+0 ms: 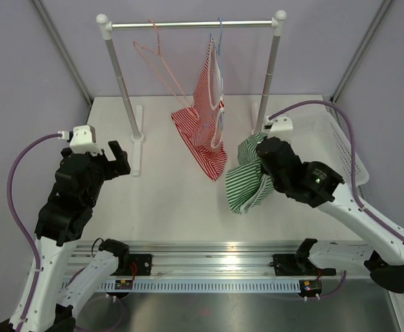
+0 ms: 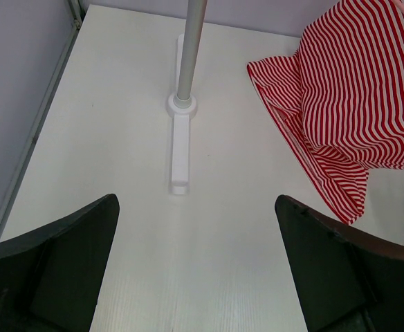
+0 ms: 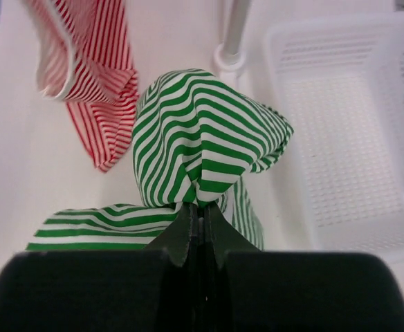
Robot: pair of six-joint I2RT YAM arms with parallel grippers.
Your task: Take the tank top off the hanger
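The green-striped tank top [image 3: 202,131] is clamped in the right gripper [image 3: 200,207], jaws pressed together on a bunched fold. It is hung downward, long axis near vertical, with its lower end seemingly laid on the table [image 1: 160,207] just beside the white basket [image 1: 333,145]. The red-striped tank top [image 1: 205,117] is carried on the blue hanger [image 1: 219,41] at the rail [image 1: 188,25] (long axis vertical, hem trailed onto the table). The left gripper [image 2: 196,207] is held wide apart over the table.

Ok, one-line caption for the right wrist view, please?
Right gripper shut on a bunched green-striped tank top, white basket to the right, red-striped top hanging upper left.
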